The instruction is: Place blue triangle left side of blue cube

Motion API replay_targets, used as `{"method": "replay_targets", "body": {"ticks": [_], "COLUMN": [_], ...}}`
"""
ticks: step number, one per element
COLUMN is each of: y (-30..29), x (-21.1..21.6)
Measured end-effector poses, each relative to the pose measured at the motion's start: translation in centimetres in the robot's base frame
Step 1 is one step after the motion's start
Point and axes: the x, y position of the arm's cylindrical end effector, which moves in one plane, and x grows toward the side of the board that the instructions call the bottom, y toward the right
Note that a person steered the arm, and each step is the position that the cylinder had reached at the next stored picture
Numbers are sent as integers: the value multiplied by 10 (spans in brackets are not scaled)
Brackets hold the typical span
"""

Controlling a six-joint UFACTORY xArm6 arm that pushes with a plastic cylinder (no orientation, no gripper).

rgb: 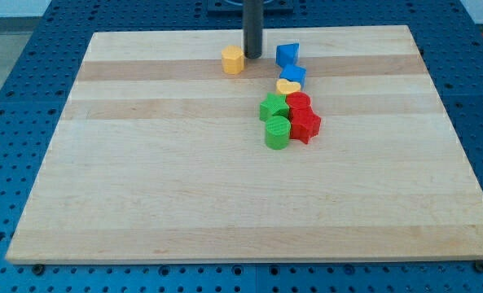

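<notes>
The blue triangle point(286, 54) lies near the view's top, just right of centre. The blue cube point(293, 76) sits just below it and slightly to the right, nearly touching. My tip point(252, 55) stands on the board left of the blue triangle, with a small gap, and right next to a yellow-orange hexagon block point(233, 59) on its left.
Below the blue cube is a tight cluster: a yellow heart point(287, 86), a green star point(274, 107), a red block point(299, 102), a red star point(305, 124) and a green cylinder point(277, 132). The wooden board point(143, 179) lies on a blue perforated table.
</notes>
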Motion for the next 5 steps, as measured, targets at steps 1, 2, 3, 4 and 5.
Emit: {"method": "replay_targets", "body": {"ticks": [1, 2, 3, 4, 5], "y": [36, 100, 111, 66, 17], "x": [-25, -31, -11, 1, 12]}}
